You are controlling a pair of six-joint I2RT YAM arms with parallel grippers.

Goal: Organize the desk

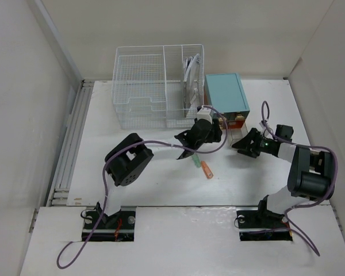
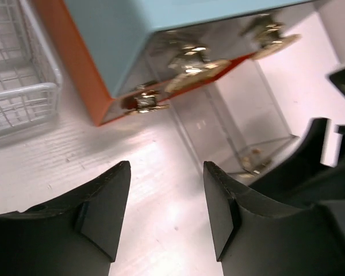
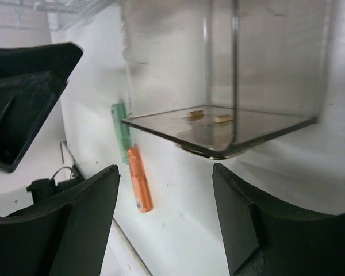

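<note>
The desk (image 1: 161, 184) is a white tabletop. The teal drawer box (image 1: 224, 92) stands at the back, with its clear drawer (image 1: 237, 135) pulled out toward me. My left gripper (image 1: 210, 133) is open and empty, just left of the drawer. In the left wrist view, this gripper (image 2: 167, 195) hovers over bare desk, with the box (image 2: 178, 29) and drawer (image 2: 241, 115) ahead. My right gripper (image 1: 241, 144) is open and empty at the drawer's near right. In the right wrist view, this gripper (image 3: 167, 190) faces the drawer (image 3: 236, 126). An orange marker (image 1: 206, 169) and a green marker (image 1: 194, 161) lie in front.
A white wire basket (image 1: 158, 86) stands left of the teal box and holds papers in its right section. A ribbed metal rail (image 1: 69, 149) runs along the desk's left edge. Small tan pieces (image 3: 221, 119) lie in the drawer. The markers also show in the right wrist view (image 3: 139, 178).
</note>
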